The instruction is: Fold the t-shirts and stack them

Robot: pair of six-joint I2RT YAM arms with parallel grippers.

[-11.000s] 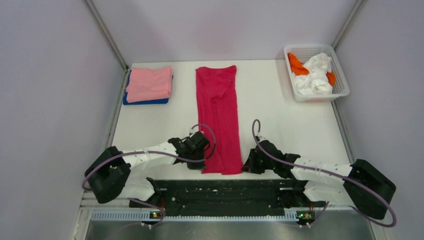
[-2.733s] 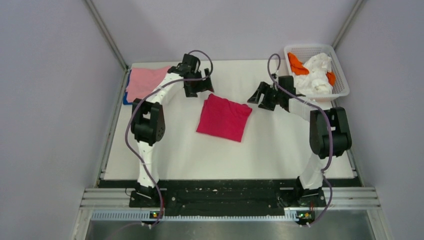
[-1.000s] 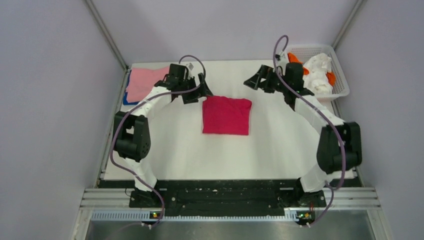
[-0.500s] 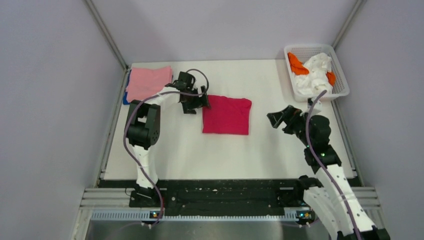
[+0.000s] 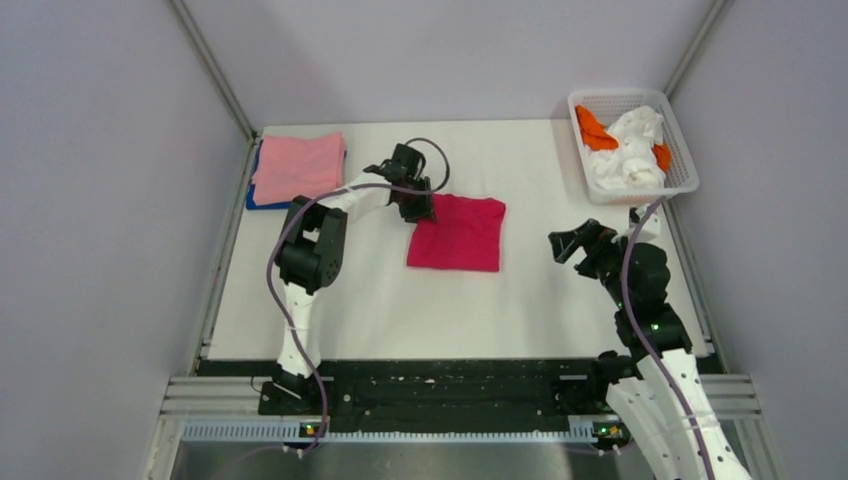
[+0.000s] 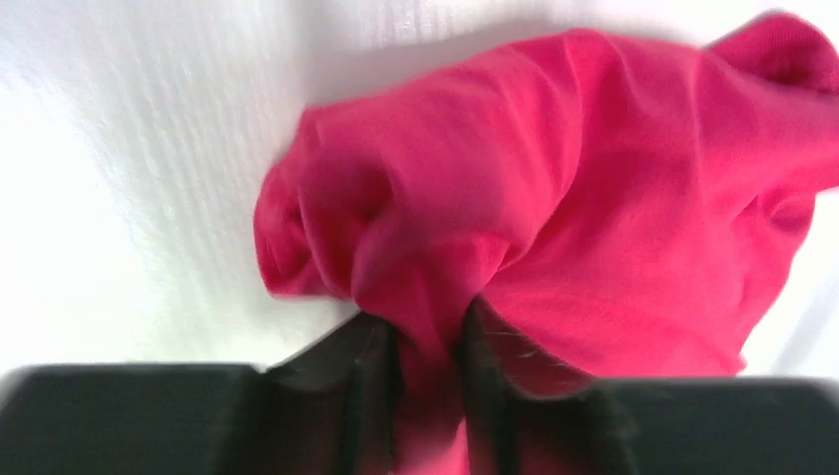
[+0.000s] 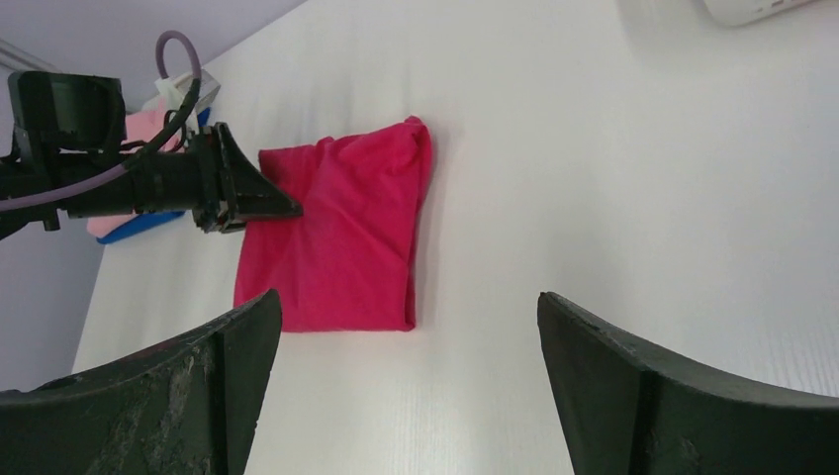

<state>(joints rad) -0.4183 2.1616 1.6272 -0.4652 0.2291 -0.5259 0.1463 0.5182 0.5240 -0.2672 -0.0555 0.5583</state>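
Left of the left gripper, a pink shirt lies folded on a blue shirt. That gripper is pinched onto the far left corner of the folded red shirt. Right of that shirt, well apart, the right gripper hangs with jaws wide, empty.

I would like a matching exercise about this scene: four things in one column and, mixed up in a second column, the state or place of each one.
Column one
1. red t-shirt
2. pink t-shirt
3. blue t-shirt
4. right gripper

Column two
a. open, holding nothing
b. folded, lying on top of another shirt
c. pinched at its edge by the left gripper
d. at the bottom of the stack, only its edge showing

Pairs: 1-c, 2-b, 3-d, 4-a
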